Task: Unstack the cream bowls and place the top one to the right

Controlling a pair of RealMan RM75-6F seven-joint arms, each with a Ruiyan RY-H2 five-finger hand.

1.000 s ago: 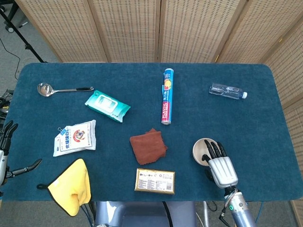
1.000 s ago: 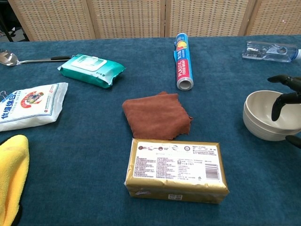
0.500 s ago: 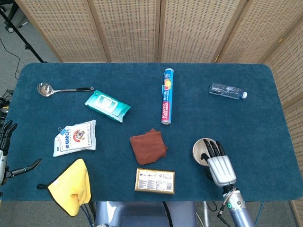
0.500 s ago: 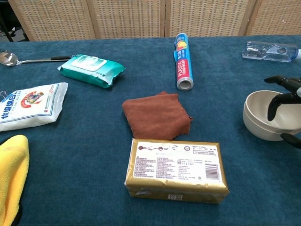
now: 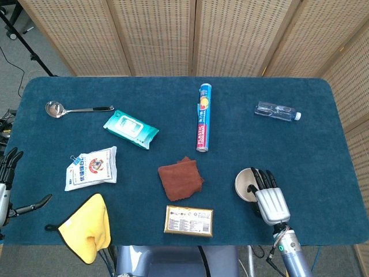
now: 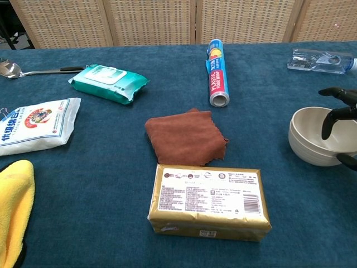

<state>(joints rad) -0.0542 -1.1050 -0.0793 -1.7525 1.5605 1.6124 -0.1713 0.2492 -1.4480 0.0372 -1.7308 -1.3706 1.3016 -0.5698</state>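
My left hand (image 5: 7,173) idles at the table's left edge, fingers spread, holding nothing. The brown cloth (image 6: 185,137) and gold packet (image 6: 209,201) lie mid-table. The stacked cream bowls (image 6: 315,137) sit at right, still nested. My right hand (image 5: 266,193) has drifted slightly rightward over the last second; its fingers (image 6: 329,120) hook into the top bowl's rim. I judge the grip unsettled, lift not yet started

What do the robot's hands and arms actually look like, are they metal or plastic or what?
I cannot tell the material. The right hand has a silvery-grey back plate and black, jointed, human-like fingers. Its wrist is silvery grey with a small green light, and a thin dark cable loops beside it. Only part of the left hand shows at the frame edge: black fingers on a light grey body.
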